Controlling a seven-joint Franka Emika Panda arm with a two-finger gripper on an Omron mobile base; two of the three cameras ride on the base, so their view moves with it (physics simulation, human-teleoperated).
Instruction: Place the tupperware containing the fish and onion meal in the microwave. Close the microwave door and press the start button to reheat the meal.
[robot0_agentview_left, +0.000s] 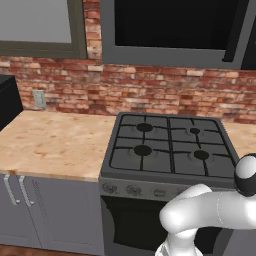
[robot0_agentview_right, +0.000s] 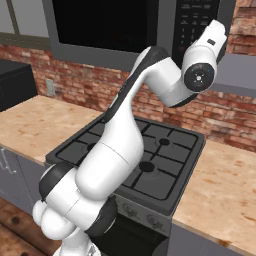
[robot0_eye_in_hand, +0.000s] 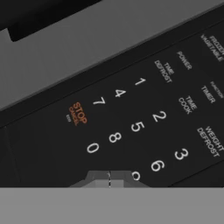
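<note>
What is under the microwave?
Under the microwave stands the black stove with four burners, against a brick wall. Whatever is inside the microwave is hidden: its door is shut and dark.

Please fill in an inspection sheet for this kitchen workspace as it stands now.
Surface: wooden counter either side of a four-burner stove.
Job's things: microwave mounted above the stove, microwave door shut; keypad close ahead in the hand view, STOP label visible.
Clutter: nothing seen.
Grippers: gripper shut, raised at the keypad, holding nothing.
Cables: nothing seen; wall outlet.
Surroundings: brick wall, grey cabinets, black appliance at far left.
</note>
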